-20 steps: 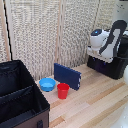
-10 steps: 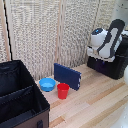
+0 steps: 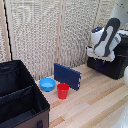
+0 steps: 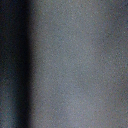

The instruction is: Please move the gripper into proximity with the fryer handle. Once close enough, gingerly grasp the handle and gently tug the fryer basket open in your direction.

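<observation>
We are holding our white block gripper [image 3: 98,56] right at the front of the boxy black air fryer [image 3: 111,65]; its finger spread is hidden.

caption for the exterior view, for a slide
Gripper at front of black fryer; blue bowl and red cup on wooden table.

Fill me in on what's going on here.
A white-and-black robot arm hangs over the black air fryer at the exterior view's right, its gripper low against the fryer's front. Whether the fingers hold anything cannot be told; the wrist view is a grey blur. A red cup, blue bowl and blue board sit apart, untouched.
</observation>
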Robot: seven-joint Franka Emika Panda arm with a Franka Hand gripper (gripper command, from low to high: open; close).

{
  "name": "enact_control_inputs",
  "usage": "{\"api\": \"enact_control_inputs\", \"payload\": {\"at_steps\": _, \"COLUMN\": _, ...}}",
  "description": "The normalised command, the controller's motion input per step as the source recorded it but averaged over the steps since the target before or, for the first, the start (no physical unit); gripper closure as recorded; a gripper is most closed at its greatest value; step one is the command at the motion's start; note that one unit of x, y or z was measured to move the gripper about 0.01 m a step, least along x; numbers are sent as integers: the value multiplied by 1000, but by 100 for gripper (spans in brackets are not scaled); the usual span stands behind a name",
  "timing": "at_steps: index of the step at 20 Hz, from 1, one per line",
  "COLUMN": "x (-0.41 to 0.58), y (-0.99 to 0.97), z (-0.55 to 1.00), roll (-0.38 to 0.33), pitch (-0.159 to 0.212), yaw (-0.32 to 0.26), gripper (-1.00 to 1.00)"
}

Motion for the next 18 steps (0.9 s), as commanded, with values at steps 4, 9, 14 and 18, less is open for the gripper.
{"api": "enact_control_inputs", "payload": {"at_steps": 4, "x": -29, "y": 144, "z": 300, "roll": 224, "pitch": 70, "yaw": -186, "gripper": 100}}
{"api": "enact_control_inputs", "payload": {"at_steps": 9, "x": -217, "y": 443, "z": 737, "roll": 37, "pitch": -12, "yaw": -116, "gripper": 100}}
{"api": "enact_control_inputs", "payload": {"at_steps": 14, "x": -521, "y": 704, "z": 561, "roll": -41, "pitch": -28, "yaw": -5, "gripper": 100}}
{"api": "enact_control_inputs", "payload": {"at_steps": 18, "x": -408, "y": 835, "z": 392, "roll": -17, "pitch": -55, "yaw": 0, "gripper": 100}}
